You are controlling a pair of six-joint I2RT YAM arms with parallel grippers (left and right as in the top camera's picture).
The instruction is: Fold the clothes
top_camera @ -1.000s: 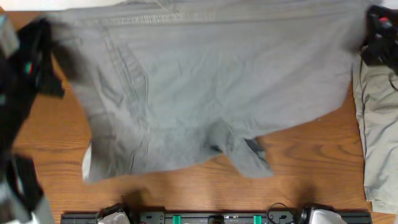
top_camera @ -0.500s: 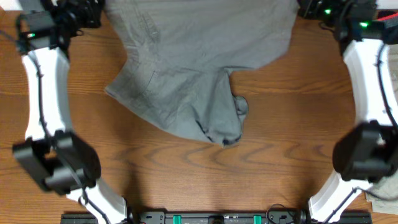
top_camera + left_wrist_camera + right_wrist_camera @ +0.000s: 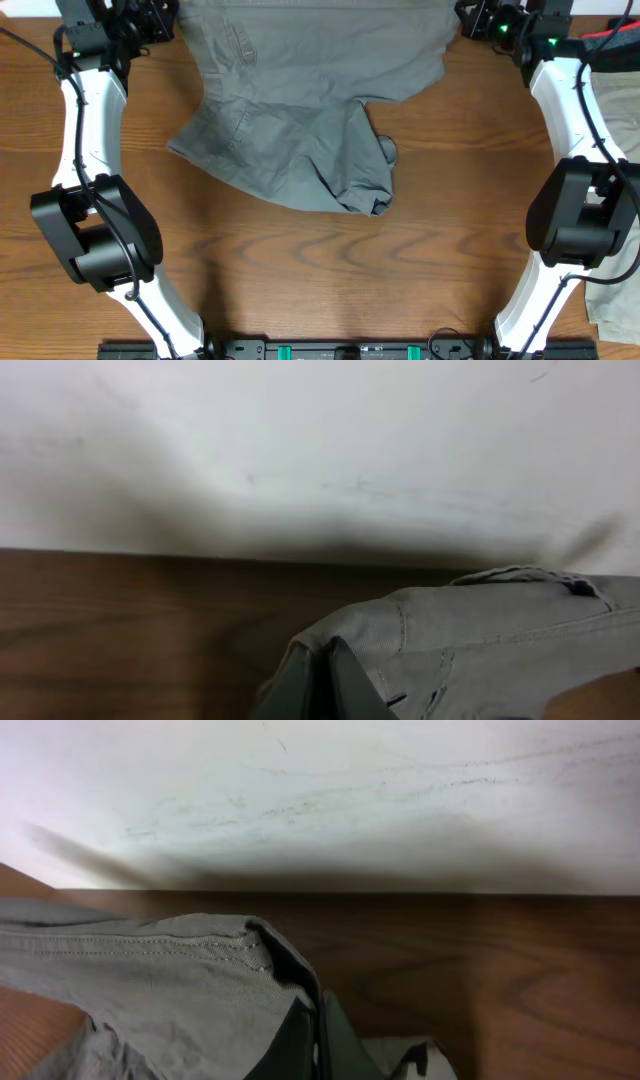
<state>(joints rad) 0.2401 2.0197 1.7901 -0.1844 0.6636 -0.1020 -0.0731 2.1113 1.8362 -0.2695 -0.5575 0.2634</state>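
Shorts [image 3: 300, 100]: left fingers [image 3: 345, 690], right fingers [image 3: 335, 1055] clamping tight on waistband corners, top of frame, spreading it flat on table [image 3: 300, 280] for folding

**Overhead:** we look straight down on the table [image 3: 300, 290] from well above. The left arm [image 3: 85, 140] and right arm [image 3: 580, 130] are both in frame, with the far edge at the top.

**Left wrist:** we sit well above the wood, facing the white wall [image 3: 320, 440] behind the far edge. The shorts [image 3: 500, 630] are right before the lens.

**Right wrist:** same raised set, same wall.

**Shared:** each wrist view holds one corner of the shorts, which overhead shows at its top edge.
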